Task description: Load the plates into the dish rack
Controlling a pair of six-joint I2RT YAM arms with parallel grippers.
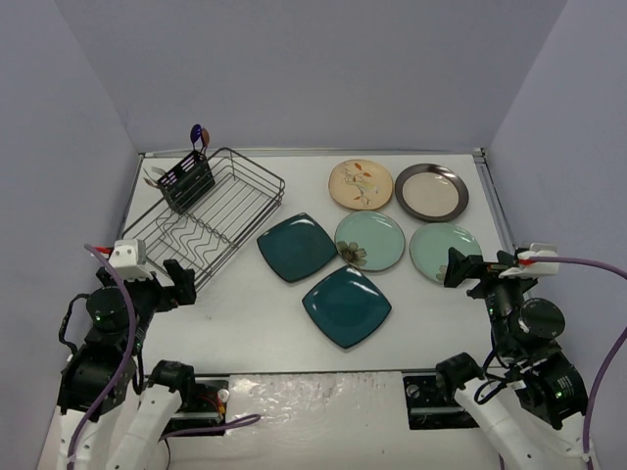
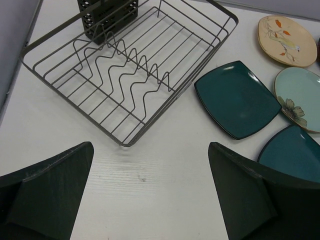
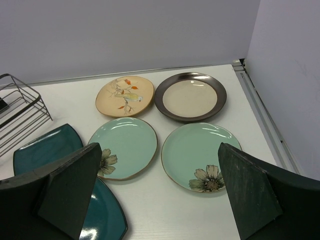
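Your left gripper (image 2: 150,150): wide open, empty.
Your right gripper (image 3: 160,147): wide open, empty.
Dish rack (image 1: 211,211): table (image 1: 265,313) far-left corner.
Plates (image 1: 369,240): six, flat, middle to right side.

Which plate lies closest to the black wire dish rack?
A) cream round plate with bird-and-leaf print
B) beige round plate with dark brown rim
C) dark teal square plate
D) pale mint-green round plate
C: a dark teal square plate lies flat on the white table just right of the black wire dish rack; the four round plates lie farther right.
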